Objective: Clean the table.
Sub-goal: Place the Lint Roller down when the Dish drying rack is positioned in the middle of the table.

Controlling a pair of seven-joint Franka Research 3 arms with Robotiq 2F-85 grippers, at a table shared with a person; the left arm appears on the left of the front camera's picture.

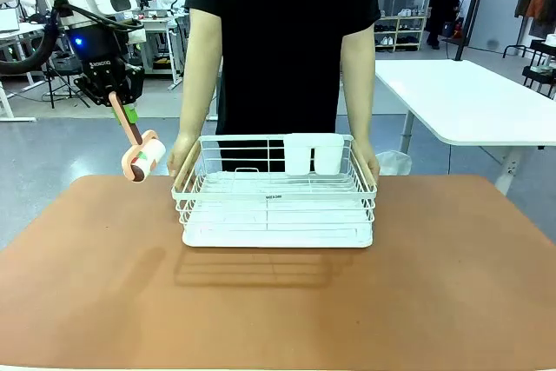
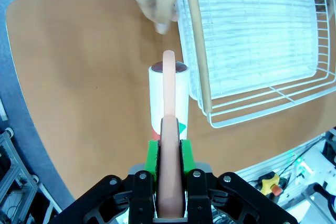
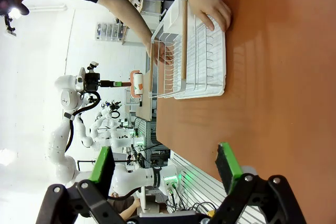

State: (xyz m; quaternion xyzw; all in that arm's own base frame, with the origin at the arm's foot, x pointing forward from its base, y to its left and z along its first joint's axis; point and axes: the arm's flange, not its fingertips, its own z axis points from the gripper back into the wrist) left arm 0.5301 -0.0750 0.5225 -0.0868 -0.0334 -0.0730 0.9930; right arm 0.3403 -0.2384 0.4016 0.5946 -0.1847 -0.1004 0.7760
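Observation:
My left gripper [image 1: 122,102] hangs above the far left part of the reddish-brown table [image 1: 278,319], shut on the pink handle of a lint roller [image 1: 143,156]. In the left wrist view the green pads [image 2: 153,153] clamp the handle, and the white roll [image 2: 168,98] points down toward the table [image 2: 89,77], just beside the white wire dish rack [image 2: 252,40]. A person holds the dish rack [image 1: 276,230] at both ends, and its shadow lies on the table in front of it. My right gripper [image 3: 165,163] stands open over the bare table [image 3: 283,77], nothing between its fingers.
The person stands at the far edge, hands [image 1: 181,155] on the rack's sides. A white cup holder [image 1: 313,154] hangs at the rack's back. A white-topped table [image 1: 469,97] stands at the back right. Bare tabletop lies in front of and beside the rack.

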